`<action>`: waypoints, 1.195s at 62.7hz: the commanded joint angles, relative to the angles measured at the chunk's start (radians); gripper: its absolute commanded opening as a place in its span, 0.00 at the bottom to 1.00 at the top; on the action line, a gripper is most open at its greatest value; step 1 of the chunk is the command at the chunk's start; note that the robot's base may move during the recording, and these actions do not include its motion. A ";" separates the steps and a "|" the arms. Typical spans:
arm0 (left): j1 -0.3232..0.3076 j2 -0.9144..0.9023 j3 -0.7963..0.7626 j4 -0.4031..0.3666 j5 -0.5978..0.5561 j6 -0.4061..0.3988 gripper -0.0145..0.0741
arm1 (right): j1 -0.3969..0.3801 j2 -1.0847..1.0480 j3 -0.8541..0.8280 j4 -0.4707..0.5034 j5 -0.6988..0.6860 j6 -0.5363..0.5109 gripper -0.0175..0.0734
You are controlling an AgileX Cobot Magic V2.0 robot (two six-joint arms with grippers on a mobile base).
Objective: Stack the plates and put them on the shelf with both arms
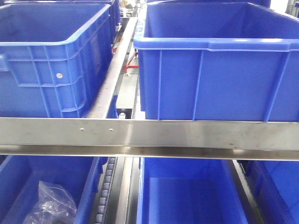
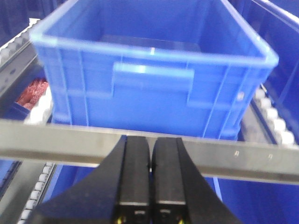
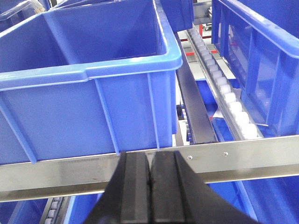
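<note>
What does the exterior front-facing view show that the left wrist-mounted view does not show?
Only the front view shows two blue bins side by side on the upper level, left and right, and a clear plastic bag in a lower bin.

Only the left wrist view shows the left claw, shut with nothing in it, a bin's handle recess, and something reddish beside the rollers.

Both show blue bins behind a steel rail. No plates appear in either.
</note>
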 commanded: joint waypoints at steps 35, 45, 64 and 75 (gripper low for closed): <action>-0.005 -0.179 0.046 0.029 -0.015 -0.001 0.27 | 0.002 -0.022 -0.016 -0.011 -0.092 -0.004 0.26; -0.005 -0.179 0.046 0.031 -0.013 -0.001 0.27 | 0.002 -0.022 -0.016 -0.011 -0.092 -0.004 0.26; -0.005 -0.183 0.046 0.019 -0.008 -0.001 0.27 | 0.002 -0.022 -0.016 -0.011 -0.092 -0.004 0.26; -0.005 -0.183 0.046 0.019 -0.008 -0.001 0.27 | 0.002 -0.022 -0.016 -0.011 -0.092 -0.004 0.26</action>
